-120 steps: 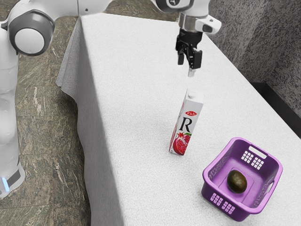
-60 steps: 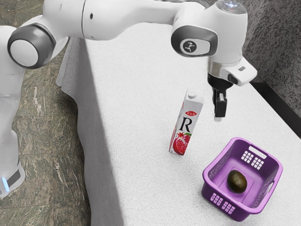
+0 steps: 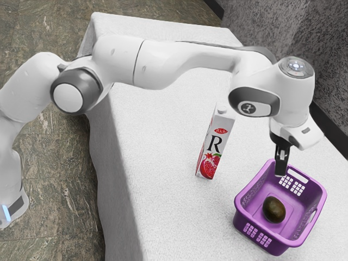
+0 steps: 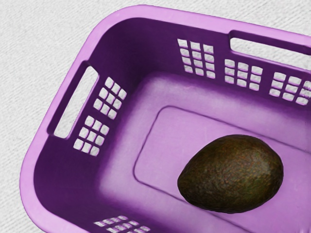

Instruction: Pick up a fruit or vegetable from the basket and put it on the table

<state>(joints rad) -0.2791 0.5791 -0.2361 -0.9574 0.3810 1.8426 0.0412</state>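
Brown mottling covers 1 plump, oval avocado (image 4: 230, 174).

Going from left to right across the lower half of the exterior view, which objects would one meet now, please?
Arm's base → carton → basket, with the avocado inside it.

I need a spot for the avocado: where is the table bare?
Free: cloth between the carton and table edge at the exterior view's left. Crowded: between carton and basket, and over the basket, where the gripper hangs.
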